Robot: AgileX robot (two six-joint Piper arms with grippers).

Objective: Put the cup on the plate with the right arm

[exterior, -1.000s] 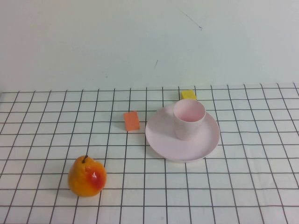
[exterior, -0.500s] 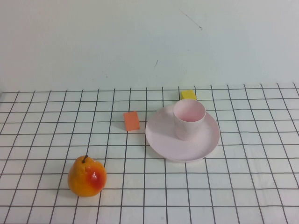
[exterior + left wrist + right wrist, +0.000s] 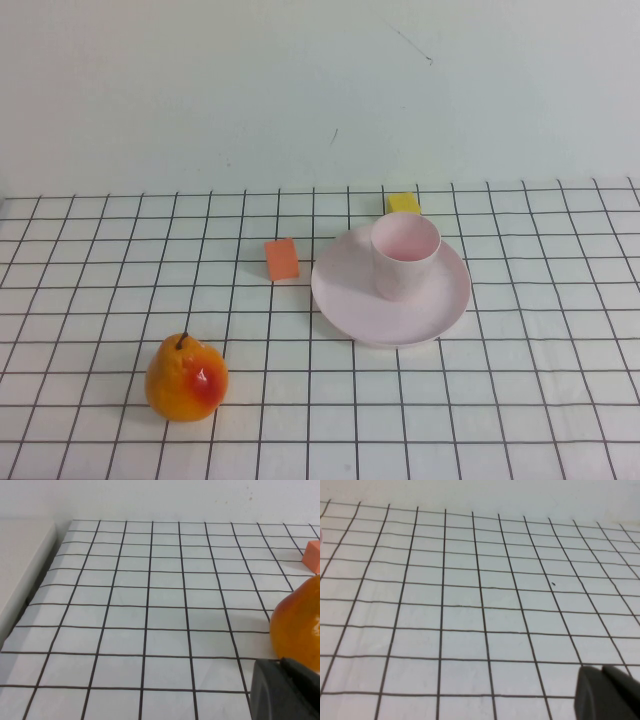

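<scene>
As cup (image 3: pixel 405 262) tops plate (image 3: pixel 345 292), hands (image 3: pixel 286 691) (image 3: pixel 607 694) wrist-view only

Cup (image 3: pixel 405 255) upright on plate (image 3: pixel 345 295), toward its far side. Orange block (image 3: pixel 282 259) just left of plate, yellow block (image 3: pixel 403 202) behind it. Pear (image 3: pixel 186 379) nearer, well left.

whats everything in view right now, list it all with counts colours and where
plate: 1, pale pink, right of centre on the gridded cloth
cup: 1, pale pink, upright on the plate, toward its far side
orange block: 1, orange, just left of the plate, apart from it
yellow block: 1, yellow, behind the plate
pear: 1, orange and red, near left
gridded cloth: 1, white with black lines, covers the table
left gripper: 1, black, beside the pear
right gripper: 1, black, over bare cloth
</scene>
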